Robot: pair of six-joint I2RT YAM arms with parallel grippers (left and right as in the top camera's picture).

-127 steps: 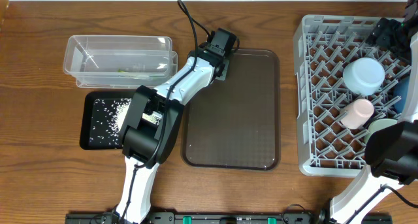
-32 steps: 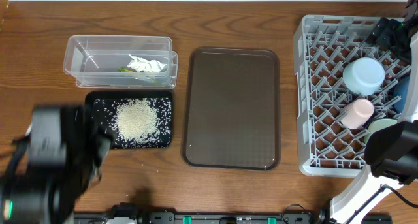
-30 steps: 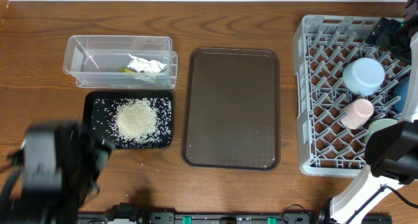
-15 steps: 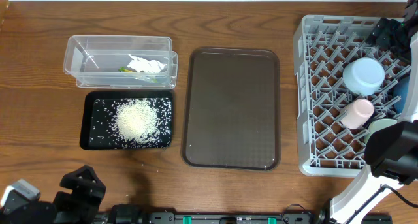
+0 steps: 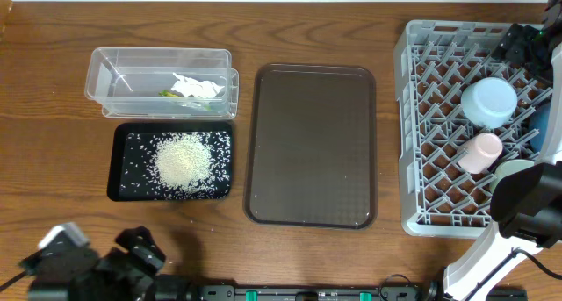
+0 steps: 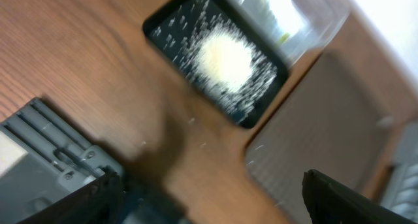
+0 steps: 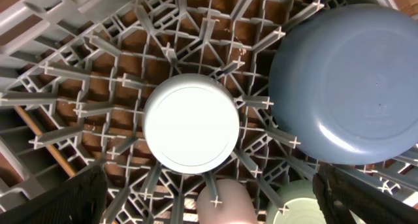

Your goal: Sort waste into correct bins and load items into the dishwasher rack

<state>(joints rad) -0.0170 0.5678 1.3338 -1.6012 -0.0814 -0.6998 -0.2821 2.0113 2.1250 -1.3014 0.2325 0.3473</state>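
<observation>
The clear tub [image 5: 105, 73] holds the crumpled tissue [image 5: 198, 87] and the yellow-green wrapper [image 5: 167, 94]. In front of it, the black tray [image 5: 123, 174] carries the rice heap [image 5: 183, 161], also blurred in the left wrist view [image 6: 225, 54]. In the grey rack [image 5: 408, 117] lie the upturned light-blue bowl [image 7: 191, 123], dark-blue bowl [image 7: 349, 80], pink cup [image 5: 480, 150] and mint bowl [image 5: 514, 169]. My left gripper [image 6: 212, 208] hangs open over bare table at the front left. My right gripper [image 7: 219, 204] is open above the rack, holding nothing.
A large brown serving tray [image 5: 312, 143] lies between the bins and the rack. A few stray rice grains dot the wood beside the black tray. My left arm [image 5: 97, 270] sits at the table's front left corner, and my right arm [image 5: 527, 42] reaches over the rack's far right.
My left arm has pulled back from over the brown tray to the front left corner, uncovering the rice heap. The right arm and the rack's contents have not moved.
</observation>
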